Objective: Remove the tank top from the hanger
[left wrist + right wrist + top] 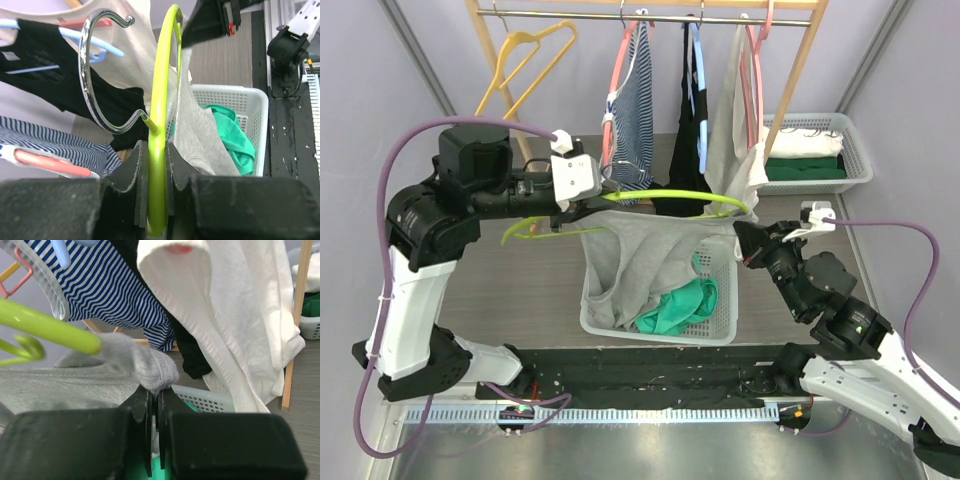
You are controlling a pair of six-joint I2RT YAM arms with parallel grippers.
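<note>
Both sets of jaws are closed on something: left jaws clamp the lime hanger (161, 90) in a narrow grip, right jaws pinch a fold of the grey tank top (145, 367). That top hangs from the hanger, drooping into the white basket (718, 325) on the tabletop (510, 290).
</note>
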